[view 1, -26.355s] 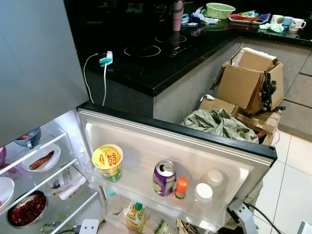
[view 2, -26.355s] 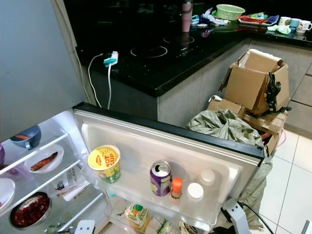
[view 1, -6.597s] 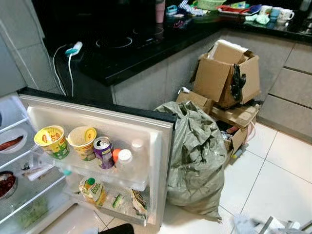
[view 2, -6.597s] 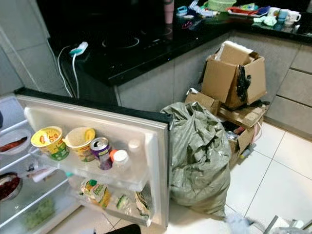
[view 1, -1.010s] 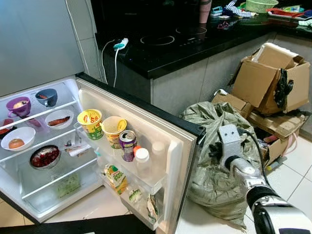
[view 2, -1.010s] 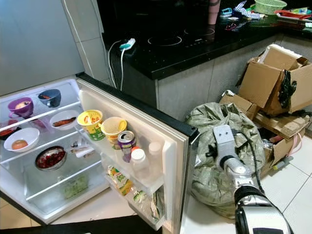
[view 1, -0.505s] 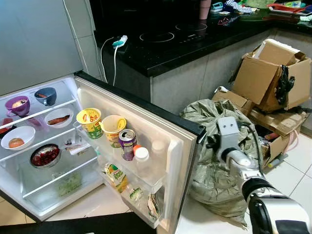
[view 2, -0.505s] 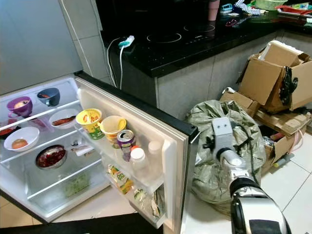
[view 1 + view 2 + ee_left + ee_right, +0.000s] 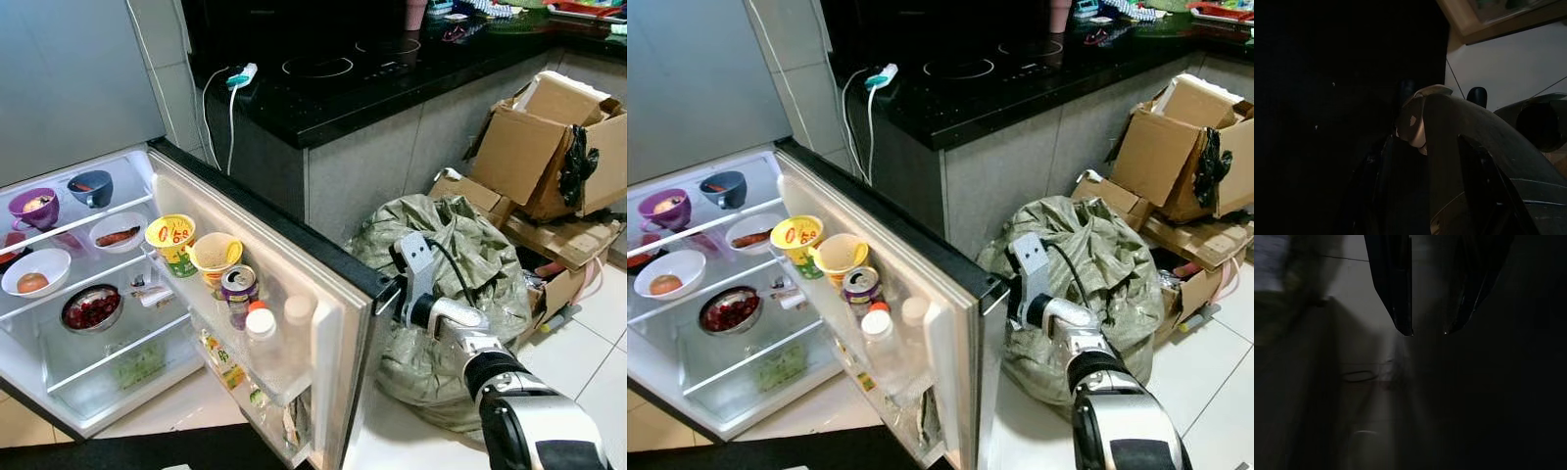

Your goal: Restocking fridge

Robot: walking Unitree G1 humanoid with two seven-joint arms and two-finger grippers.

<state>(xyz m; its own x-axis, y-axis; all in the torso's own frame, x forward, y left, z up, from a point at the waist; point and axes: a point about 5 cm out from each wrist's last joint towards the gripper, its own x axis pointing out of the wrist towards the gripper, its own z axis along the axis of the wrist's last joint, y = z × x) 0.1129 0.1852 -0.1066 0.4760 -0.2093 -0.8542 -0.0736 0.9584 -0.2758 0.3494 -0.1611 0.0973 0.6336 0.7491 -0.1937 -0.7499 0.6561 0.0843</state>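
Observation:
The fridge door (image 9: 294, 284) stands partly open. Its shelf holds a yellow noodle cup (image 9: 171, 240), a second cup (image 9: 216, 257), a purple can (image 9: 238, 289), an orange-capped bottle (image 9: 257, 308) and white-capped bottles (image 9: 261, 333). Inside the fridge I see a purple bowl (image 9: 32, 206), a blue bowl (image 9: 91, 186), a plate with a sausage (image 9: 116, 235) and a bowl of red berries (image 9: 90, 308). My right gripper (image 9: 394, 305) rests against the door's outer face by its free edge. In the right wrist view its fingers (image 9: 1396, 293) stand slightly apart with nothing between them. My left arm hangs idle in the dark.
A stuffed grey-green sack (image 9: 470, 284) sits on the floor right behind my right arm. Cardboard boxes (image 9: 544, 147) are stacked at the far right. A black counter with a cooktop (image 9: 372, 73) runs behind the door, with a charger cable (image 9: 235, 83) hanging from it.
The fridge door has swung further shut. My right gripper has moved left with it and sits closer against the door's edge.

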